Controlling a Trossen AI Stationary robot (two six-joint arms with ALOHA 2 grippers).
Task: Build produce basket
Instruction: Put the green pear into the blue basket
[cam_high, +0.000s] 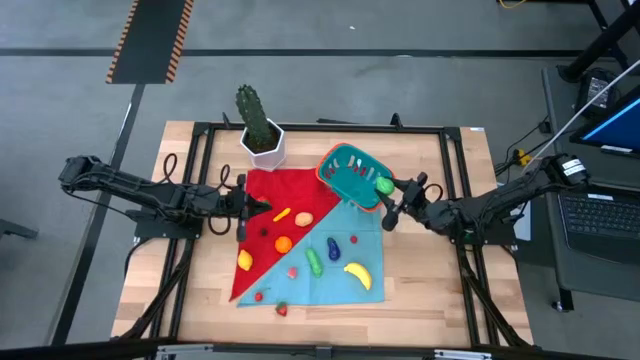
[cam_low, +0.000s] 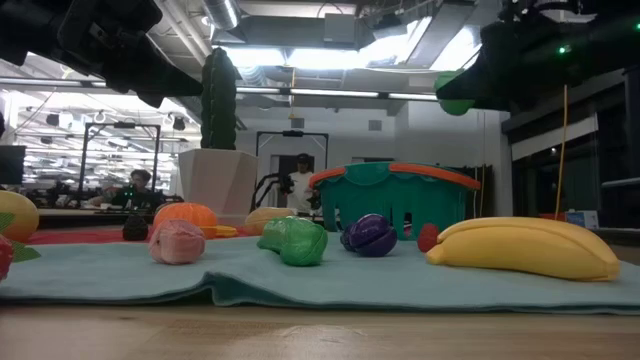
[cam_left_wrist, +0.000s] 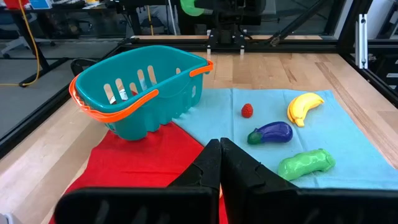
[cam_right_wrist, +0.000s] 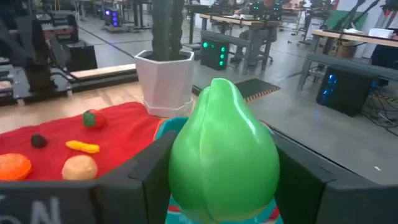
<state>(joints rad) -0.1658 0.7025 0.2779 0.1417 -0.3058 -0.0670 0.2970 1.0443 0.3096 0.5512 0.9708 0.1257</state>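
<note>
A green pear (cam_right_wrist: 224, 152) is grasped by the right gripper (cam_high: 388, 198) just over the right edge of the basket (cam_high: 345, 172), which looks empty. The other produce (cam_high: 358, 274) is left on the cloths. The left gripper (cam_high: 243, 208) is clenched, empty, at the left.

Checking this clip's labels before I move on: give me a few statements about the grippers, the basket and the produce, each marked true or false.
1. The right gripper holds a green pear. True.
2. The left gripper is open. False: its fingers are shut, holding nothing.
3. The banana lies on the teal cloth. True.
4. The basket is full of produce. False: its inside, as seen from the left wrist, looks empty.
5. The cactus pot lies tipped over. False: it stands upright.
</note>
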